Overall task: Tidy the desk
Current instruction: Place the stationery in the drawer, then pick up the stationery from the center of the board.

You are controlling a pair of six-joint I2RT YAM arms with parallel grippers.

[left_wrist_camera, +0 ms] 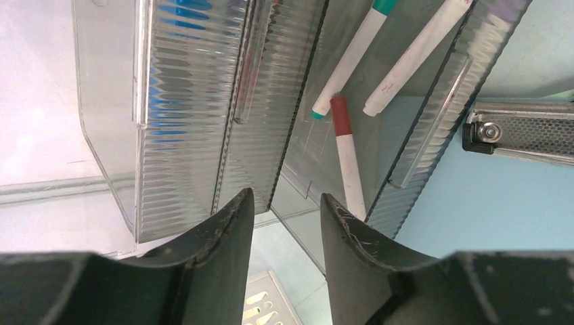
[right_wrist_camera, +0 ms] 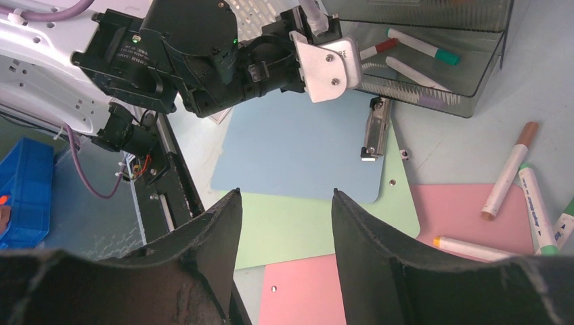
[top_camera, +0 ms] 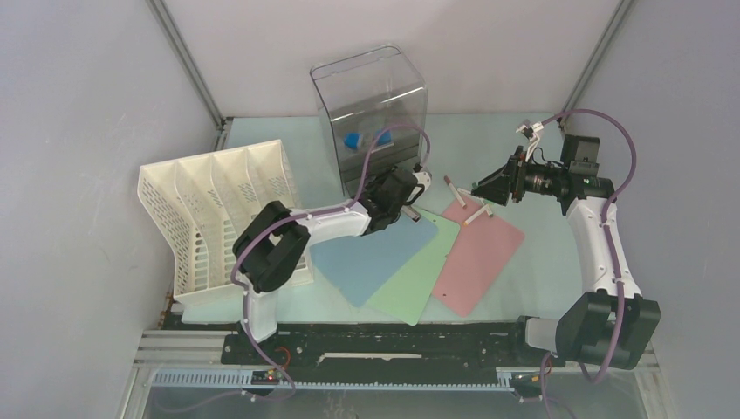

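Facing the clear ribbed plastic drawer box [top_camera: 371,100], left tool [left_wrist_camera: 284,203] stands spread, nothing between its fingers. One drawer is pulled out: red-capped white marker [left_wrist_camera: 346,162] inside, two more white markers beside it. Right tool [right_wrist_camera: 284,203] is likewise spread and empty, over the loose markers by the pink sheet, right of the fanned blue sheet [top_camera: 375,249] and green sheet [top_camera: 410,284]. The pale mint-green flat bench [top_camera: 497,140] fills the floor between grey walls, carrying box, sheets, loose markers [top_camera: 476,216] and, at left, white slotted plastic rack [top_camera: 218,209].
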